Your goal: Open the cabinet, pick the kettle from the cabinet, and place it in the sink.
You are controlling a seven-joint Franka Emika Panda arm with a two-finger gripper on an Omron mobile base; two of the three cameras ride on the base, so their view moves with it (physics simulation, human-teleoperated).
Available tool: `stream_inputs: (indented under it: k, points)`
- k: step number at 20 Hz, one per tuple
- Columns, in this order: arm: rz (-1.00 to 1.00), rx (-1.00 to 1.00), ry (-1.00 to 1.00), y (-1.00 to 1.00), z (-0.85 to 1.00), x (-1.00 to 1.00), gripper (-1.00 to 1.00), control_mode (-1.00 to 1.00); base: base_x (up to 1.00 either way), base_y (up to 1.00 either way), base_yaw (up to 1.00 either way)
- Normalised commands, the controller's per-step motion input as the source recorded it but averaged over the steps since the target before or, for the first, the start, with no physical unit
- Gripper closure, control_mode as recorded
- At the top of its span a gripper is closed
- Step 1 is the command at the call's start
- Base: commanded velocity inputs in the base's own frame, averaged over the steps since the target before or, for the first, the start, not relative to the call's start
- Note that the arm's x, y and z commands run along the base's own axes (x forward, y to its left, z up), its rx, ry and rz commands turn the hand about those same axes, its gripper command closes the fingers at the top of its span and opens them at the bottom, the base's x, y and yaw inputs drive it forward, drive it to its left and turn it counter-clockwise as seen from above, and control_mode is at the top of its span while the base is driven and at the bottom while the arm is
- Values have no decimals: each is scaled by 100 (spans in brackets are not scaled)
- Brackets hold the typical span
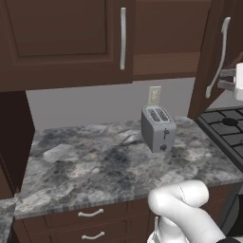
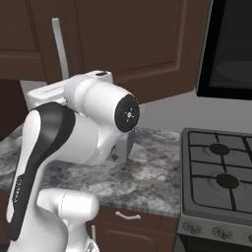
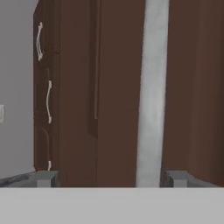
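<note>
From the left base view, the cabinet (image 1: 66, 40) fills the upper left of the frame, its left door shut, while the right door (image 1: 216, 57) stands swung out at the upper right, the gripper (image 1: 231, 79) at the frame's right edge beside that door's handle (image 1: 217, 59). A grey toaster (image 1: 158, 128) sits mid-frame on the countertop (image 1: 85, 161).

In the right base view the white arm (image 2: 74, 133) covers the left half; the cabinet front spans the top, a stove (image 2: 219, 177) lies lower right.

The hand view puts the silver handle between the two fingertips (image 3: 46, 178), which stand spread wide on either side without touching it (so nothing is pinched). The kettle and sink are not visible to me.

My worry: the door looks only partly open, so reaching inside could clip its edge or the handle.
</note>
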Motion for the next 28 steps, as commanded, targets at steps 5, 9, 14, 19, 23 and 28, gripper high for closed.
stream_inputs:
  k: [5,9,14,19,23,28]
  points:
    - [-13,0,20,0,-2,-36,-100,-100,0,0,0]
    - [-18,0,25,12,0,-35,-100,-100,0,0,0]
    - [-11,3,25,24,0,-30,-100,-100,0,0,0]
    - [-11,5,18,29,0,-23,-100,-100,0,0,0]
    - [-8,0,9,38,0,-12,-100,-100,0,0,0]
    - [-19,0,3,36,0,-1,-100,-100,0,0,0]
